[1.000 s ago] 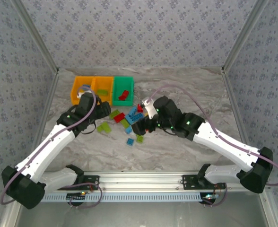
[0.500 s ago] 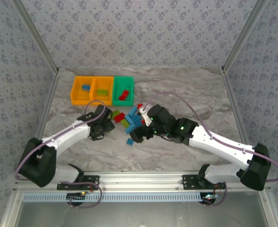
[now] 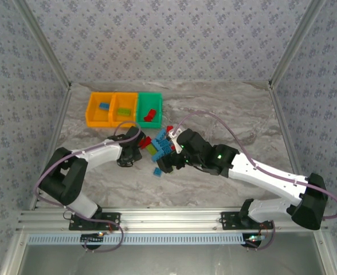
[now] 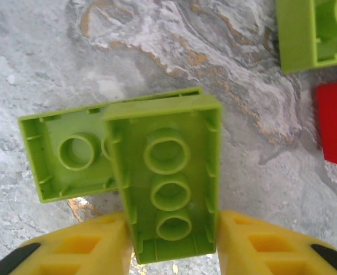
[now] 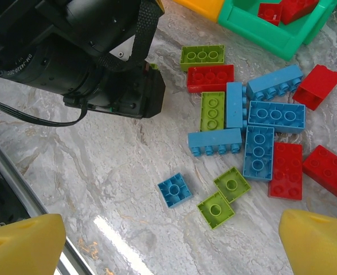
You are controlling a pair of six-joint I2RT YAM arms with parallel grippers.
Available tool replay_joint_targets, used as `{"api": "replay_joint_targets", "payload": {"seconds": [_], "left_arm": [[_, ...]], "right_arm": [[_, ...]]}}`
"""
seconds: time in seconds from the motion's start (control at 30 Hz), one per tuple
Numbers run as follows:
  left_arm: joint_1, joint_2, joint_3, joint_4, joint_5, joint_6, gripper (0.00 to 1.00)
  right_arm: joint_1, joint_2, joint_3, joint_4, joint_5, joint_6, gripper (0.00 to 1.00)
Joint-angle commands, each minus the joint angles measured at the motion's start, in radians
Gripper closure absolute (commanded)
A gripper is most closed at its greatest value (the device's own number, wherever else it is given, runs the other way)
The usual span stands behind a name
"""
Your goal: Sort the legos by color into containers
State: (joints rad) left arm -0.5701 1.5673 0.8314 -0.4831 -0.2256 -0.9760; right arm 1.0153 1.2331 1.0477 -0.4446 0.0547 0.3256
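I'm watching my left gripper [image 4: 171,243] closing on a lime brick [image 4: 168,172], hollow side up, overlapping a second lime brick [image 4: 65,154] on the worktop [image 4: 36,63]. My right gripper [image 5: 168,240] is hanging with jaws wide apart over the loose legos [image 5: 260,123], near the containers [image 3: 112,109], with red bricks [image 3: 150,114] lying in the green bin [image 3: 149,95].

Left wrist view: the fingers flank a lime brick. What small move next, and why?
Probably finish closing, then lift straight up: the left gripper is closing on both sides of the lime brick, which overlaps a second lime brick that a sideways drag could disturb.
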Motion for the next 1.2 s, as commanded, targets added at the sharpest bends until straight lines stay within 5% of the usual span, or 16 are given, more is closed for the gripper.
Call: {"api": "replay_joint_targets", "payload": {"seconds": [0.0, 0.37, 0.5, 0.7, 1.03, 1.17], "left_arm": [[-0.010, -0.015, 0.007, -0.015, -0.045, 0.001, 0.68], [-0.040, -0.317, 0.073, -0.087, -0.113, 0.044, 0.69], [0.046, -0.350, 0.120, -0.027, -0.171, 0.150, 0.70], [0.232, -0.142, 0.304, 0.033, 0.010, 0.282, 0.71], [0.303, 0.375, 0.819, -0.080, 0.049, 0.368, 0.58], [0.305, 0.399, 0.866, -0.099, 0.057, 0.389, 0.38]], "right_arm": [[0.010, -0.012, 0.008, -0.026, 0.010, 0.013, 0.02], [0.020, -0.037, 0.021, -0.016, 0.013, 0.016, 0.02], [0.022, -0.038, 0.021, -0.017, 0.022, 0.023, 0.01], [0.030, -0.052, 0.013, -0.037, 0.039, 0.040, 0.01], [0.046, -0.141, 0.019, -0.136, 0.086, 0.081, 0.01], [0.045, -0.250, -0.028, -0.152, 0.122, 0.105, 0.00]]}}
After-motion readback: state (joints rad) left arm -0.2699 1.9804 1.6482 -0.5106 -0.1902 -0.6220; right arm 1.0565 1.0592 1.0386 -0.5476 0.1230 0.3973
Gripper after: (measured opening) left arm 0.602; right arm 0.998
